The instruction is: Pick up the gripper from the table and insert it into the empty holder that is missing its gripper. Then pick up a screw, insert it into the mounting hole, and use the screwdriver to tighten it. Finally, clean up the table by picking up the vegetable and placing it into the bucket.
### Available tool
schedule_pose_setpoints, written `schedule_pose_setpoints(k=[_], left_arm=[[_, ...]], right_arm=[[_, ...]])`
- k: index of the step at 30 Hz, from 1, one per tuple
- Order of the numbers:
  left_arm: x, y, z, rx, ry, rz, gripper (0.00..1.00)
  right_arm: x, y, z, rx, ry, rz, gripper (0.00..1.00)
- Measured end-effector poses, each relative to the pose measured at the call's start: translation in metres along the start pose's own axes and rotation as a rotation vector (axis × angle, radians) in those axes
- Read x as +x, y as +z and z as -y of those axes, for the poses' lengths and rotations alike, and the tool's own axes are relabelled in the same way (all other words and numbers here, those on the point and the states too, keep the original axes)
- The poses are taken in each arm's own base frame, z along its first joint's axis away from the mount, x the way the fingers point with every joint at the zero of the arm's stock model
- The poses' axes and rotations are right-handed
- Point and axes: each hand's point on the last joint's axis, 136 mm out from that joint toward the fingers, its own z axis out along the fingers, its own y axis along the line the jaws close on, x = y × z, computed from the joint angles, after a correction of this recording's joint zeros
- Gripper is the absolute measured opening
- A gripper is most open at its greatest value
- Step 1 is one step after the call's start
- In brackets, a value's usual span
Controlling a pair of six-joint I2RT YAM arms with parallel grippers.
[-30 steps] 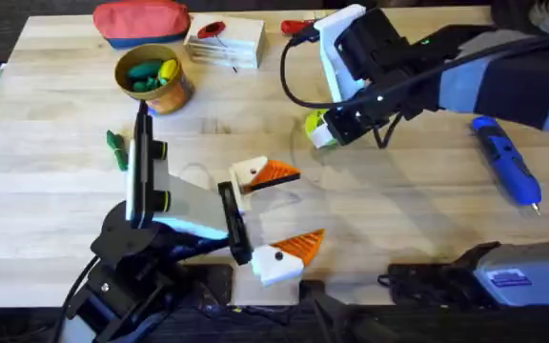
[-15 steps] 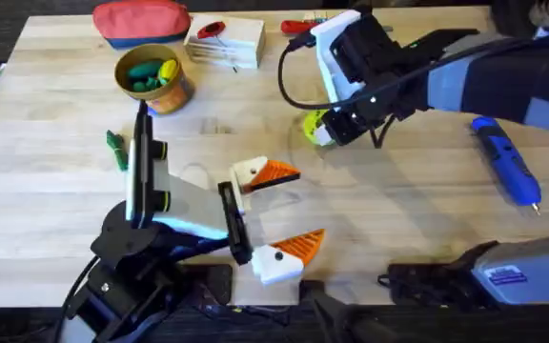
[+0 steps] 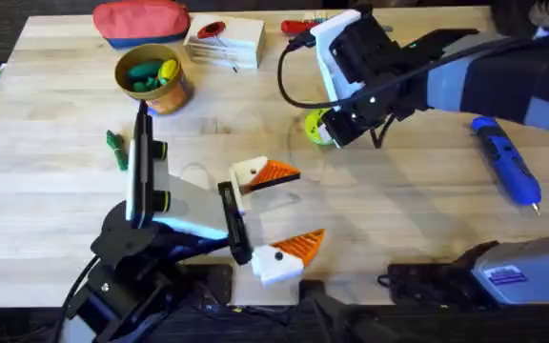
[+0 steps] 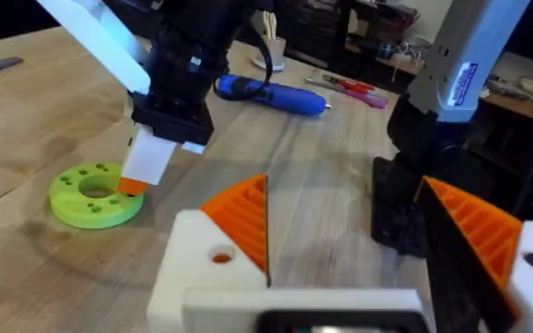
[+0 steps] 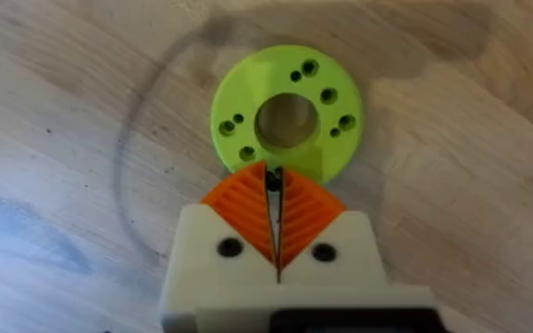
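I see the wooden table [image 3: 417, 205] across the whole overhead view. My right arm [image 3: 489, 67] comes in from the upper right, and the right gripper [image 3: 330, 131] is low over the yellow-green disc [image 3: 315, 124] just above the centre of the frame. In the right wrist view its two orange pads [image 5: 248, 213] are pressed together, with a tiny dark thing between the tips at the near rim of the disc [image 5: 287, 116]; what it is I cannot tell.

My left arm [image 3: 146, 205] sits in the lower left. The left gripper [image 3: 276, 214] is near the middle, a little below centre, and its white finger blocks stand wide apart, each with an orange tip, holding nothing.

The red pouch [image 3: 141, 21] lies at the upper left edge, with a pale box [image 3: 225, 43] beside it. The bucket [image 3: 151, 78] stands in the upper left, below the pouch, with green and yellow pieces inside it. The screwdriver [image 3: 506, 160] lies at the right side, well apart from both grippers. A red-handled tool with a long flat blade lies at the top centre. The vegetable [image 3: 114, 148] lies on the table at the left, below the bucket and just beside the left arm.
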Motion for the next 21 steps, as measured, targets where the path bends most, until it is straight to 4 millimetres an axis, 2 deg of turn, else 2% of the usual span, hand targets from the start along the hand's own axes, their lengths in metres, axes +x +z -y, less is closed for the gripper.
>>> schedule_pose_setpoints(k=[5,9,12,17,21], left_arm=[[0.0,0.0,0.0,0.0,0.0,0.0,0.986],[0.0,0.0,0.0,0.0,0.0,0.0,0.986],[0.0,0.0,0.0,0.0,0.0,0.0,0.986],[0.0,0.0,0.0,0.0,0.0,0.0,0.987],[0.0,0.0,0.0,0.0,0.0,0.0,0.985]], right_arm=[[0.002,-0.009,0.006,0.035,-0.001,-0.034,0.004],[-0.007,-0.03,0.008,0.045,-0.001,-0.034,0.004],[-0.014,-0.058,0.009,0.047,-0.001,-0.01,0.004],[-0.028,-0.117,0.007,0.044,-0.004,0.064,0.004],[-0.034,-0.166,-0.014,-0.019,-0.043,0.126,0.004]])
